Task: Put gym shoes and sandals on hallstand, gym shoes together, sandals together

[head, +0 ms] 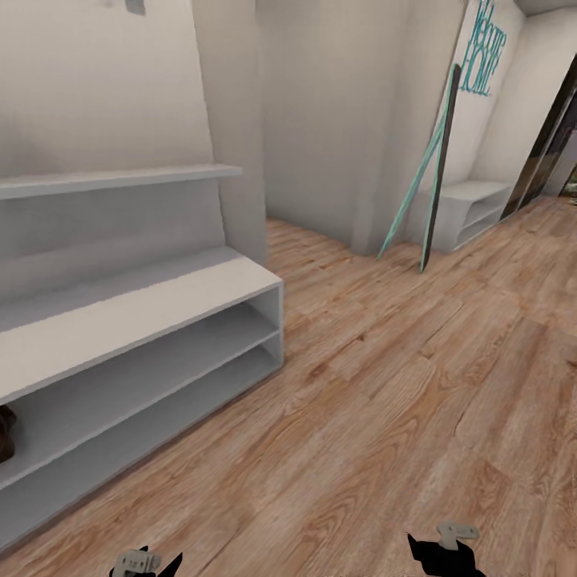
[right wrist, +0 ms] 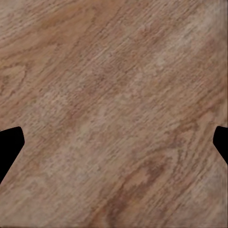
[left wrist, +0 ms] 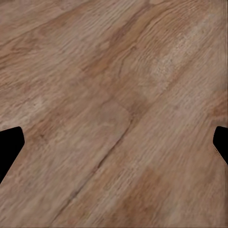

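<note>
The pale grey-white hallstand (head: pixel 152 300) stands at the left of the head view, its two long open shelves below and a floating shelf (head: pixel 120 178) above. A brown shape, possibly a sandal (head: pixel 6 433), shows at the frame's left edge on the upper open shelf. The gym shoes are out of view. Wood-grain corridor floor (head: pixel 401 385) spreads to the right. My left gripper (head: pixel 148 563) and right gripper (head: pixel 445 549) peek in at the bottom edge. In both wrist views the black fingertips (left wrist: pixel 10 142) (right wrist: pixel 10 142) stand wide apart over bare floor, both open with nothing between them.
A wall corner (head: pixel 240 160) rises just behind the hallstand's right end. A dark pole with teal struts (head: pixel 437 168) leans on the far wall, beside a second low white shelf unit (head: pixel 477 204). Dark, glossy panels stand along the wall at the far right.
</note>
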You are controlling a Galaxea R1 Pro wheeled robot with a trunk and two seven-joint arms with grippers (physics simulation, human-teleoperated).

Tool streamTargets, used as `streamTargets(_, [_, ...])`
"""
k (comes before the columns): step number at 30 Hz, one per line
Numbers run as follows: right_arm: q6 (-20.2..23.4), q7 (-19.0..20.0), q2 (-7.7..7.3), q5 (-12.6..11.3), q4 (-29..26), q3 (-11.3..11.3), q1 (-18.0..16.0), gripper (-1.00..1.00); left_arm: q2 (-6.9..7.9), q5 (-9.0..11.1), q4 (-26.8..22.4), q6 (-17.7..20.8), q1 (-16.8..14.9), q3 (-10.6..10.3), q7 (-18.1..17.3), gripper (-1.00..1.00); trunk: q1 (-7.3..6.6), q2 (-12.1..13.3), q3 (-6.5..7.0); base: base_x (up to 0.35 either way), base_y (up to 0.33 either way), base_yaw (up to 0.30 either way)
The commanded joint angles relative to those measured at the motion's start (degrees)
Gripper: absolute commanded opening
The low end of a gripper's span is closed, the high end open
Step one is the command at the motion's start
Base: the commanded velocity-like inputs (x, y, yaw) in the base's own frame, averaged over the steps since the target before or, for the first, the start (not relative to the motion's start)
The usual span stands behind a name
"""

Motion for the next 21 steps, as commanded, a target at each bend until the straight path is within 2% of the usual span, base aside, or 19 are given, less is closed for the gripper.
streamTargets(1, [-0.2, 0.4, 0.0, -0.6, 0.1, 0.0, -0.1, 1.0, 0.0, 0.4, 0.0, 0.1, 0.0, 0.2, -0.5, 1.0, -0.01, 0.0, -0.03, 0.0, 0.0, -0.3])
streamTargets(9, [-0.2, 0.4, -0.04, -0.5, 0.1, 0.0, -0.1, 1.0, -0.07, 0.5, 0.1, 0.2, 0.0, 0.2, 1.1, 1.0, -0.01, 0.0, 0.17, 0.0, 0.0, -0.3])
streamTargets(16, [-1.3, 0.4, -0.13, -0.4, 0.1, 0.0, -0.1, 1.0, -0.1, 0.6, 0.1, 0.1, 0.0, 0.2, 7.3, 1.0, -0.01, 0.0, 0.38, 0.0, 0.0, -0.3])
streamTargets(17, [-2.2, 0.4, -0.14, -0.4, 0.2, 0.0, 0.0, 1.0, -0.23, 0.6, 0.1, 0.1, 0.0, 0.2, 9.0, 1.0, -0.01, 0.0, 0.41, 0.0, 0.0, -0.3])
streamTargets(21, [-3.8, 0.4, -0.15, -0.4, 0.3, 0.0, 0.1, 1.0, -0.73, 0.4, 0.2, 0.1, 0.0, 0.1, 11.0, 1.0, -0.01, 0.0, 0.53, 0.0, 0.0, -0.3])
